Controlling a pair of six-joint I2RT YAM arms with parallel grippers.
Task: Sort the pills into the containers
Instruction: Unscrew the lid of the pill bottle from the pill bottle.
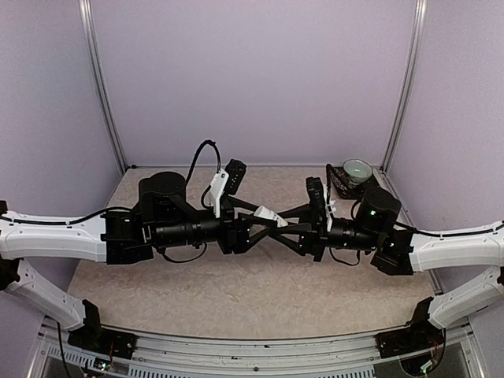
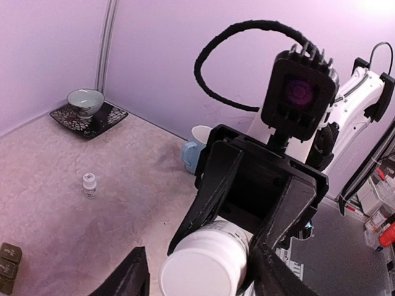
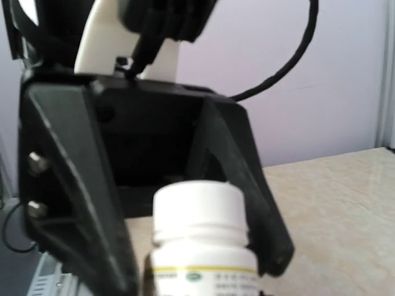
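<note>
R claw (image 2: 227,237) clamps pill bottle (image 3: 203,259); L claw (image 2: 199,274) straddles cap (image 3: 197,200).

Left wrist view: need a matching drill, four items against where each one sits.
Items:
1. bowl
2. mug
3. pill bottle
4. compartment strip

Places:
a. on the table, cut off by the picture's left edge
b. on the dark saucer in the far corner
c. off the table, between the right pincer fingers
d. partly hidden behind that pincer

Pairs: 1-b, 2-d, 3-c, 4-a
</note>
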